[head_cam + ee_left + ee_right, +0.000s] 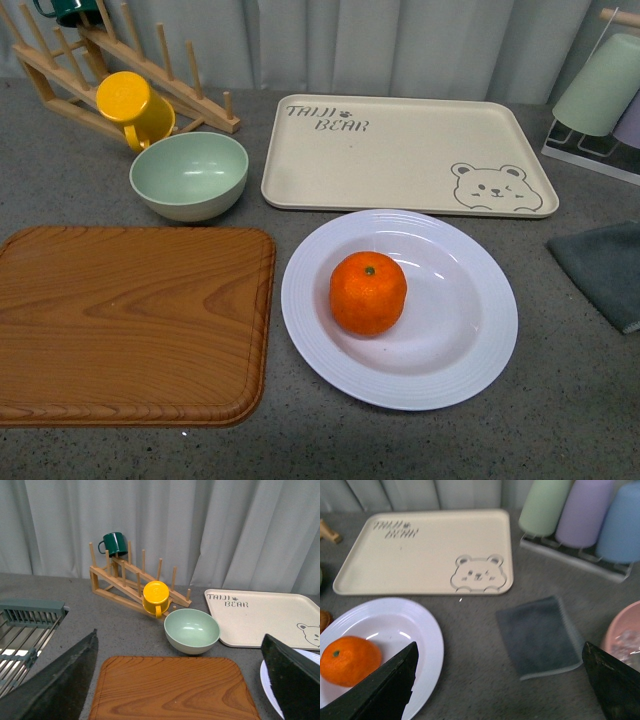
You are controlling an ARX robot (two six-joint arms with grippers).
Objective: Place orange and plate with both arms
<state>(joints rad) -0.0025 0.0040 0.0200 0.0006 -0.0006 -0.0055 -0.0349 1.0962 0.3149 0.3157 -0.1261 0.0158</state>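
Status: orange (368,292) sits in the well of the white plate (470,345), slightly toward the robot's left of centre. The plate lies flat on the counter (560,420), between the wooden board (130,320) on the left and the grey cloth (600,270) on the right. It is just in front of the bear tray (400,150); can't tell if the rims touch. Neither arm shows in the front view. Left pincer (179,636) is released: fingers spread wide, nothing between them, held level, pointing forward, short of the board. Right pincer (499,645) is also released and empty, above the counter between plate and cloth. My read: orange-on-plate is done. If that is the goal, the task looks finished with both arms clear. If the plate must go to the tray or board, that move is left and neither pincer is on it yet. Orientation: the orange's green stem spot faces up, tipped slightly toward the camera, so the stem axis is near vertical. The fruit is near-round with no real long axis. The plate is round, opening up, rim level, so no preferred approach side.
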